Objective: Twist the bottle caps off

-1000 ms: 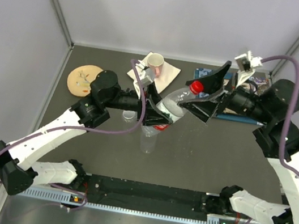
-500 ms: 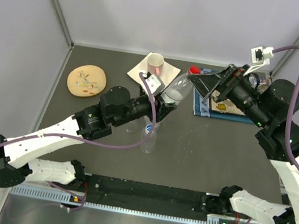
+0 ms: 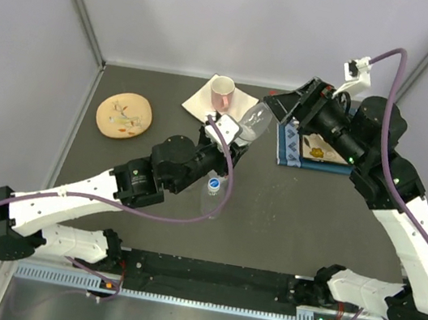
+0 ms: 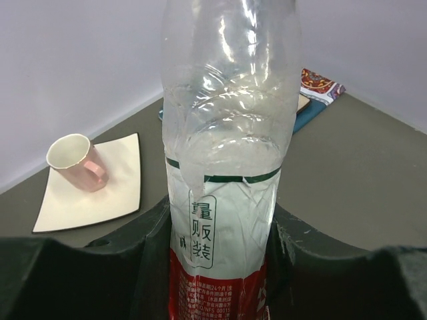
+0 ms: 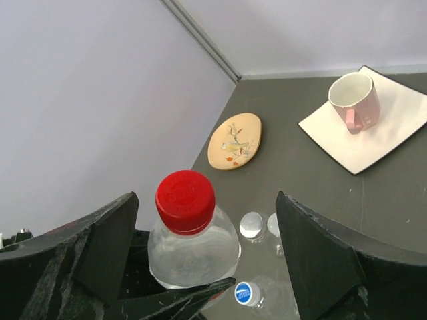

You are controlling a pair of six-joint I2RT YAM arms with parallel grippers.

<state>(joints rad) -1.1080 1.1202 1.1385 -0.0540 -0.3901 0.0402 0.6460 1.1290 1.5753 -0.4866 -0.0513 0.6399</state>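
My left gripper [image 4: 220, 230] is shut on the labelled body of a slim clear bottle [image 4: 230, 133] and holds it in the air, tilted toward the back right [image 3: 250, 123]. Its red cap [image 5: 185, 200] sits between the two spread fingers of my right gripper [image 5: 207, 200], which is open and does not touch it. In the top view the right gripper [image 3: 282, 108] hides the cap. A bottle with a blue cap [image 5: 246, 293] stands on the table below [image 3: 213, 184]. Beside it are a white cap [image 5: 252, 225] and a greyish-clear cap [image 5: 274, 224].
A pink mug [image 3: 223, 90] stands on a white square plate [image 3: 198, 106] at the back. A beige oval dish [image 3: 125, 115] lies at the back left. A blue patterned mat [image 3: 293, 153] lies at the back right, under the right arm.
The left arm has stretched forward and carried the bottle toward the back. The right gripper has swung back with it and now straddles the red cap.
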